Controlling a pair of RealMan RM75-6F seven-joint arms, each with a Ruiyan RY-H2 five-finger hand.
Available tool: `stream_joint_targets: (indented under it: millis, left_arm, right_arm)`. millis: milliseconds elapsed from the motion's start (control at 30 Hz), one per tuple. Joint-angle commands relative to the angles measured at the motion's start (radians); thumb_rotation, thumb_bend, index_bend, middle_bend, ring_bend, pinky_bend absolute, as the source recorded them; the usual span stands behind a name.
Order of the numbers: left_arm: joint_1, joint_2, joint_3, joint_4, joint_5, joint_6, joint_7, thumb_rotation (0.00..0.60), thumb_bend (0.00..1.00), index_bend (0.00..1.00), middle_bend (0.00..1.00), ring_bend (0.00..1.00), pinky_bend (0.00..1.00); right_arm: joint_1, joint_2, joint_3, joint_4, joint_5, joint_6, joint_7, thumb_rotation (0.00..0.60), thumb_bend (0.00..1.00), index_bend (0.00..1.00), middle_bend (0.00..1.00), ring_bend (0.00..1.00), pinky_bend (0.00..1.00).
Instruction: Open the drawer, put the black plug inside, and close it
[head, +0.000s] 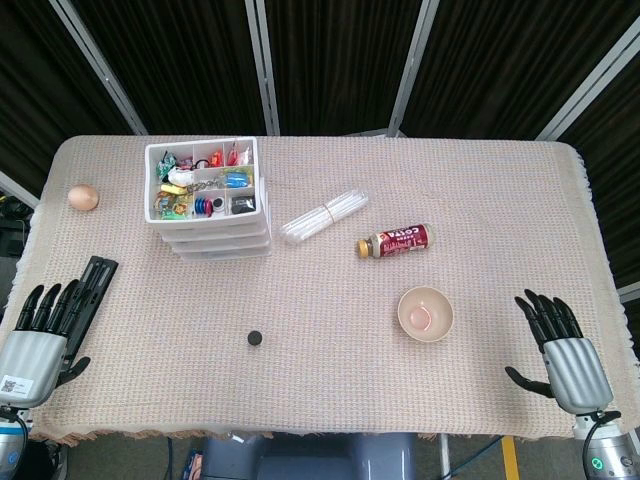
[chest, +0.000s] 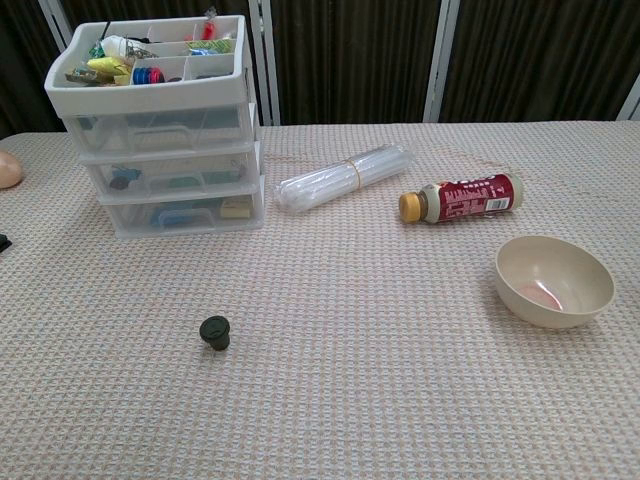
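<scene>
The black plug (head: 255, 338) (chest: 215, 332) lies alone on the woven tablecloth, in front of the drawer unit. That unit (head: 210, 205) (chest: 160, 140) is white with three clear drawers, all shut, and an open tray of small items on top. My left hand (head: 45, 325) hovers over the table's near left corner, fingers apart and holding nothing, far left of the plug. Empty and spread as well, my right hand (head: 560, 340) hovers over the near right corner. The chest view shows neither hand.
A bundle of clear tubes (head: 325, 215) (chest: 343, 176), a lying bottle (head: 395, 242) (chest: 460, 198) and a beige bowl (head: 426, 314) (chest: 553, 281) lie right of the drawers. An egg (head: 83, 197) sits at the far left. A black flat object (head: 92, 280) lies by my left hand.
</scene>
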Motion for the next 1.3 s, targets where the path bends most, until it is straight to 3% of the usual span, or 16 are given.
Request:
stream_joint_targets:
  millis: [33,567,667,700,733,800,900,1100,1300]
  left_arm:
    - [0.000,0.000,0.000,0.000,-0.002,-0.002,0.000,0.600,0.12,0.00,0.00,0.00,0.00]
    - [-0.001,0.003,0.000,-0.006,-0.008,-0.007,-0.007,0.600,0.12,0.00,0.00,0.00,0.00]
    - [-0.001,0.003,-0.001,-0.007,-0.011,-0.009,-0.015,0.600,0.17,0.00,0.00,0.00,0.01]
    - [-0.002,0.003,-0.001,-0.008,-0.010,-0.008,-0.019,0.600,0.24,0.00,0.02,0.02,0.06]
    - [-0.002,0.003,-0.001,-0.010,-0.009,-0.008,-0.025,0.600,0.30,0.00,0.07,0.07,0.12]
    - [-0.004,0.000,-0.004,-0.014,-0.001,0.001,-0.042,0.600,0.47,0.00,0.40,0.38,0.39]
    - [-0.010,-0.014,-0.008,-0.025,0.010,0.008,-0.111,0.600,0.56,0.01,0.71,0.66,0.56]
    - [-0.039,-0.039,-0.036,-0.059,-0.049,-0.039,-0.226,0.600,0.59,0.04,0.89,0.82,0.71]
    - [-0.090,-0.063,-0.076,-0.133,-0.221,-0.190,-0.318,0.600,0.59,0.01,0.96,0.87,0.78]
  right_arm:
    - [0.000,0.000,0.000,0.000,0.000,0.000,0.000,0.600,0.08,0.02,0.00,0.00,0.00]
    - [0.001,-0.002,0.001,-0.003,0.002,-0.001,-0.004,0.600,0.08,0.02,0.00,0.00,0.00]
    - [0.001,-0.003,0.002,-0.004,0.002,-0.003,-0.007,0.600,0.08,0.02,0.00,0.00,0.00]
    - [0.001,-0.003,0.002,-0.005,0.002,-0.002,-0.007,0.600,0.08,0.02,0.00,0.00,0.00]
    - [0.001,-0.003,0.001,-0.005,0.002,-0.003,-0.007,0.600,0.08,0.02,0.00,0.00,0.00]
    - [0.001,-0.003,0.001,-0.005,0.003,-0.004,-0.007,0.600,0.08,0.02,0.00,0.00,0.00]
    - [0.000,-0.001,0.002,-0.004,0.004,-0.001,-0.005,0.600,0.08,0.02,0.00,0.00,0.00]
    - [-0.003,0.002,-0.001,-0.003,0.000,0.004,0.001,0.600,0.08,0.02,0.00,0.00,0.00]
    - [-0.002,0.001,-0.002,-0.003,-0.003,0.003,-0.001,0.600,0.08,0.02,0.00,0.00,0.00]
